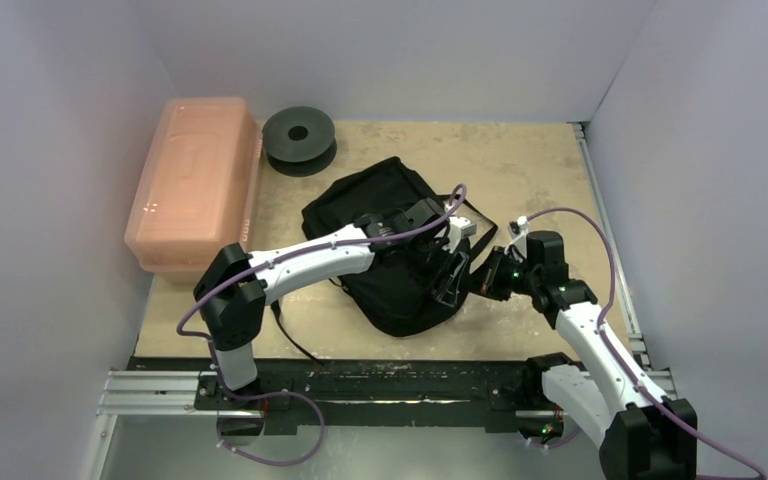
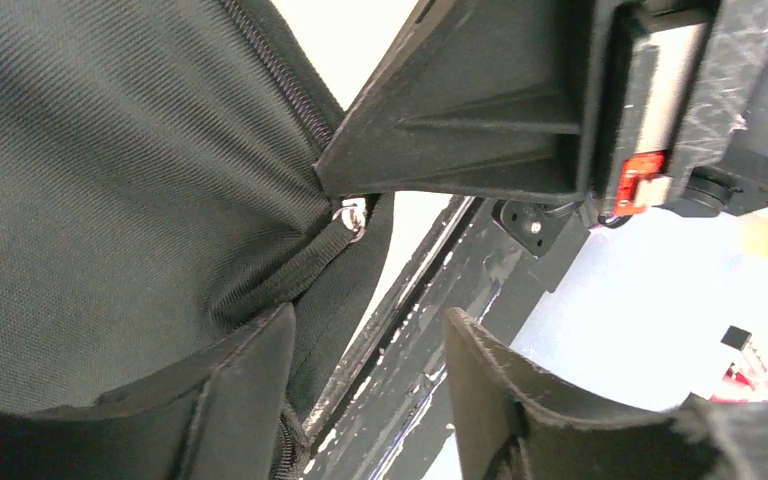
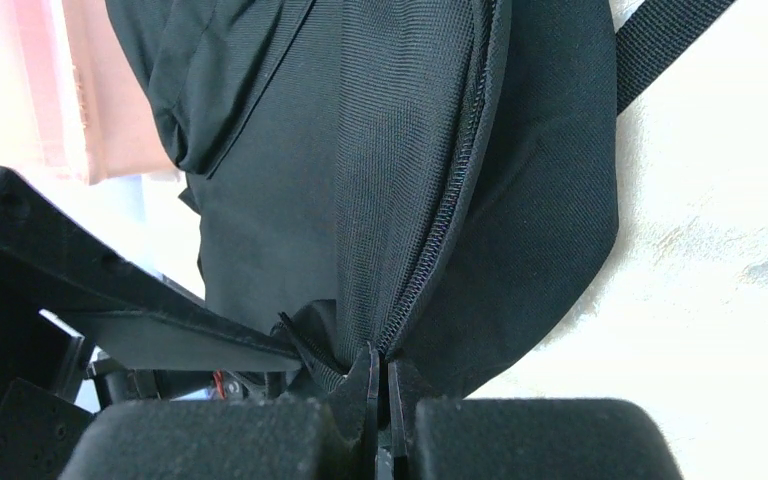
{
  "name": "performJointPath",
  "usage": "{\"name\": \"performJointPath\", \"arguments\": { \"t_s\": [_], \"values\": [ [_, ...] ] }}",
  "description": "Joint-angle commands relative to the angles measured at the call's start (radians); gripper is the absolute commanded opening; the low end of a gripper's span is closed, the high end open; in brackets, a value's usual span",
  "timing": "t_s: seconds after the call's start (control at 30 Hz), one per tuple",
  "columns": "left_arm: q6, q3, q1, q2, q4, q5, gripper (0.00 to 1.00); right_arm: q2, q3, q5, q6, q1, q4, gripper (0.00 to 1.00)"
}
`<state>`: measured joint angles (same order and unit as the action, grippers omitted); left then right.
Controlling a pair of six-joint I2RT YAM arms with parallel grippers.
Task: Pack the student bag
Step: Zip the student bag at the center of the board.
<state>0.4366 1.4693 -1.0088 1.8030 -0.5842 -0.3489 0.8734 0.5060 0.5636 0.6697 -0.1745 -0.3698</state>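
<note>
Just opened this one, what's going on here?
Both arms are working on the student bag, which lies in the middle of the table. The right gripper has its jaws shut on the bag's fabric right at the zipper line. The left gripper reaches over the bag with its jaws open, holding nothing, and points at the zip pull next to that pinch. A pink box and a black spool sit at the far left, away from both arms.

top external: high above near edge, looking down across bench (image 1: pixel 520 160)
wrists: close up, sharing soft black fabric backpack (image 3: pixel 260 200)
</note>
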Motion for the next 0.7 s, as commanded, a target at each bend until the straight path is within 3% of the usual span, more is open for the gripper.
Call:
{"name": "performJointPath", "arguments": {
  "t_s": [0.0,0.07,0.2,0.43,0.67],
  "values": [
    [0.016,0.072,0.002,0.009,0.014,-0.055,0.5,-0.018,0.025,0.053,-0.035,0.0,0.017,0.0],
    [0.026,0.089,0.003,0.009,0.003,-0.1,0.5,-0.017,0.025,0.054,-0.047,0.0,0.011,0.0],
    [0.06,0.035,0.003,-0.071,0.062,-0.18,0.62,-0.02,0.029,0.045,-0.06,0.001,0.0,0.0],
    [-0.052,0.097,0.018,-0.085,-0.043,-0.068,0.63,-0.009,0.047,0.054,-0.081,0.001,-0.003,0.0],
    [-0.114,0.233,0.036,0.082,-0.114,-0.084,0.49,-0.023,0.058,0.066,-0.089,0.001,-0.011,0.0]
  ]
}}
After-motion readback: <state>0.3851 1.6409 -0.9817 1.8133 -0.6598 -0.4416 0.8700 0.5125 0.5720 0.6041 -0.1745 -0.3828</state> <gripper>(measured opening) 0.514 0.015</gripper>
